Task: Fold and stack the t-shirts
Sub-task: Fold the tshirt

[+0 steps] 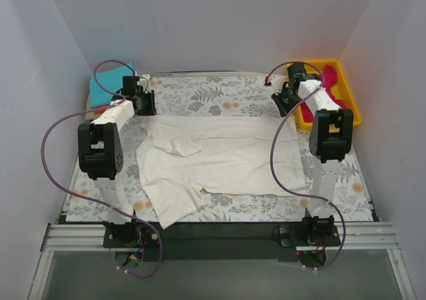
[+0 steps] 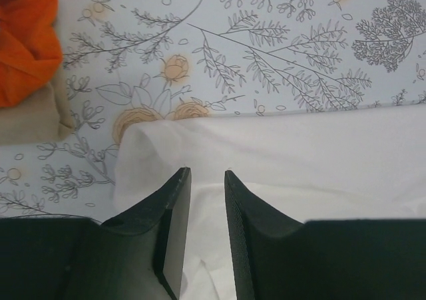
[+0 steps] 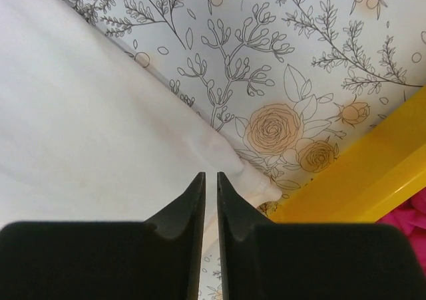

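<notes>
Hovering over one cream t-shirt [image 1: 219,160], left claw [image 2: 205,173] stands slightly parted, right claw [image 3: 210,177] grip unclear

Floral grey tablecloth [image 1: 219,94], yellow bin [image 1: 351,97] far right

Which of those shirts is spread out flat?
The cream-white t-shirt, laid open in the middle. The teal one sits compact at the far left, and the pink one is crumpled in the yellow bin.
</notes>
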`<action>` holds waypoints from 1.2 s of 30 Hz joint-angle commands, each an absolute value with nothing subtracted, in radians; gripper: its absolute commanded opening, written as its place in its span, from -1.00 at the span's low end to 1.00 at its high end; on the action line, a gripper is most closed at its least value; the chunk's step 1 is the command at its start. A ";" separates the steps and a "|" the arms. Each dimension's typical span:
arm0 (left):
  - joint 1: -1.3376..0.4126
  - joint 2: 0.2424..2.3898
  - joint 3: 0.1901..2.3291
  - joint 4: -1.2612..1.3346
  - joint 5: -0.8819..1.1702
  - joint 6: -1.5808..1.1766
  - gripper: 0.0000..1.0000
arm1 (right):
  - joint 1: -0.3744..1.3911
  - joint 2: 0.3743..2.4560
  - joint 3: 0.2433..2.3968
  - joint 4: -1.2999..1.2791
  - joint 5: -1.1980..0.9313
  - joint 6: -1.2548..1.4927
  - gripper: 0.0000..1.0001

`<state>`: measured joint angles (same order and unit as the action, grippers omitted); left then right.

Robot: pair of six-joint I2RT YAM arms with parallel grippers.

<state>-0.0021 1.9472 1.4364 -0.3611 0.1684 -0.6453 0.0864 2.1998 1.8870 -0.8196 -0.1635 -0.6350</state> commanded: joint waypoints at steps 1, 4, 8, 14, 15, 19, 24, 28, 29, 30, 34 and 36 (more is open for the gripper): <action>-0.017 1.953 1.422 -0.360 0.163 -0.667 -0.46 | 0.084 2.204 1.878 -0.839 -0.124 -0.623 -0.69; -0.017 1.997 1.417 -0.354 0.149 -0.670 -0.49 | 0.084 2.226 1.852 -0.833 -0.088 -0.621 -0.69; -0.012 2.069 1.451 -0.337 0.097 -0.670 -0.53 | 0.084 2.255 1.838 -0.799 -0.057 -0.614 -0.69; 0.057 2.224 1.621 -0.359 0.054 -0.635 -0.58 | 0.086 2.354 1.942 -0.785 -0.041 -0.595 -0.65; 0.060 2.247 1.662 -0.371 0.061 -0.631 -0.58 | 0.086 2.373 2.001 -0.779 -0.044 -0.591 -0.64; 0.061 2.350 1.840 -0.436 0.155 -0.641 -0.57 | 0.098 2.488 2.179 -0.776 -0.035 -0.577 -0.57; 0.063 2.358 2.006 -0.474 0.273 -0.637 -0.40 | 0.110 2.441 2.221 -0.770 -0.110 -0.560 -0.08; 0.061 2.168 1.873 -0.425 0.452 -0.565 -0.25 | 0.112 2.176 2.003 -0.765 -0.247 -0.600 0.28; 0.060 2.123 1.815 -0.410 0.500 -0.551 -0.23 | 0.112 2.133 1.968 -0.765 -0.276 -0.607 0.27; 0.055 2.049 1.742 -0.403 0.500 -0.545 -0.21 | 0.112 2.067 1.938 -0.767 -0.279 -0.609 0.26; -0.024 1.971 1.645 -0.469 0.445 -0.473 -0.22 | 0.121 1.954 1.784 -0.781 -0.264 -0.614 0.18; -0.055 1.953 1.600 -0.471 0.392 -0.437 -0.21 | 0.121 1.921 1.697 -0.788 -0.247 -0.615 0.11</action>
